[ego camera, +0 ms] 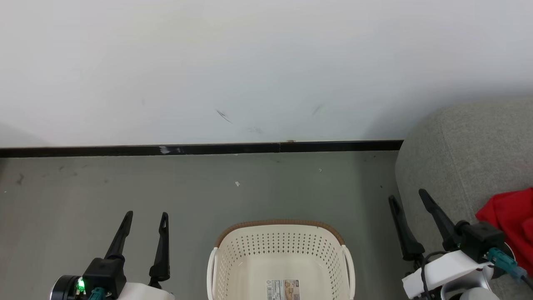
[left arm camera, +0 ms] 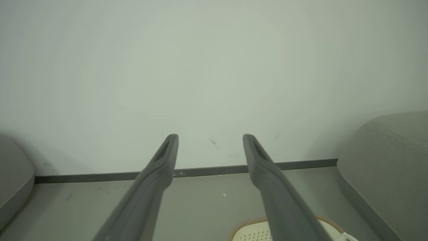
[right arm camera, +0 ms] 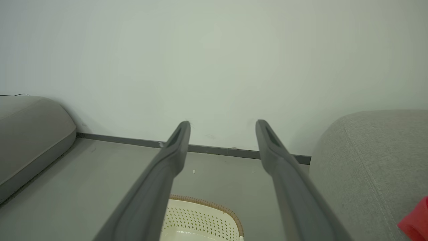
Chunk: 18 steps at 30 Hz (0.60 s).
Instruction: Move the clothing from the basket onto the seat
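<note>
Two hands are released and empty: my left hand [ego camera: 147, 213] and right hand [ego camera: 407, 195] flank the basket [ego camera: 283, 225], perforated cream plastic with a brown woven-look rim, bare where visible. The clothing [ego camera: 506, 216], soft red cloth, lies crumpled on the seat [ego camera: 466, 146], coarse grey upholstery. I judge the transfer done, my hands still moving.

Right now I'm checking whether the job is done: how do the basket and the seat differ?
The basket is cream perforated plastic with a brown rim; the seat is grey fabric. The basket stands on the floor; the seat rises beside it, on the right. The basket's visible part holds no clothing, just a label on its bottom; the seat carries the red clothing. Both have rounded corners.
</note>
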Motion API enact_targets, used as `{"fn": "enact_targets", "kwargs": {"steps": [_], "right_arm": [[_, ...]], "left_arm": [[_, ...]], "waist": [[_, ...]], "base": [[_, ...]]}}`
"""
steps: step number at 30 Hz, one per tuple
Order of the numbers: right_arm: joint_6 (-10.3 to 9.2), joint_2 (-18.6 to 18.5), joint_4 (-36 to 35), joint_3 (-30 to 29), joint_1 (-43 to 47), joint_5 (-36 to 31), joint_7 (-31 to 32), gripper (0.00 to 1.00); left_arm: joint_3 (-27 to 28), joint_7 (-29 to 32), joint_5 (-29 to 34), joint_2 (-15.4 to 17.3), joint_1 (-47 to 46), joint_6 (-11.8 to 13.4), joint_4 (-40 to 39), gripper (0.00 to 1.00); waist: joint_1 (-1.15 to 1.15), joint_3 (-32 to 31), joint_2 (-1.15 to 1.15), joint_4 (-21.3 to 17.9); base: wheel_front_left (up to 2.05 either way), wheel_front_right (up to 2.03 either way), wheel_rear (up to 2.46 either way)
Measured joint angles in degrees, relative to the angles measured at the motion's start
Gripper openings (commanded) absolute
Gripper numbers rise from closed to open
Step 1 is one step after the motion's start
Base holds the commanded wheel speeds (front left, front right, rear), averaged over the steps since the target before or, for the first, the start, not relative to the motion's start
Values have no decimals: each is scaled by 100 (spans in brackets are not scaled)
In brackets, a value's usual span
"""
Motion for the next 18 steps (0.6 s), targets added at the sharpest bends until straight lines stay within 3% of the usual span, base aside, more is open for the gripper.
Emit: {"fn": "enact_targets", "kwargs": {"steps": [12,18], "right_arm": [[0,87,-180,-132,670,-189,0,100],[0,86,-299,29,822,-74,0,100]], "left_arm": [[-168,0,11,-12,82,-271,231,100],[-186,0,19,-8,100,-280,336,100]], "waist": [[0,-435,0,111],[0,-570,0,62]], "base": [[0,0,0],[0,0,0]]}}
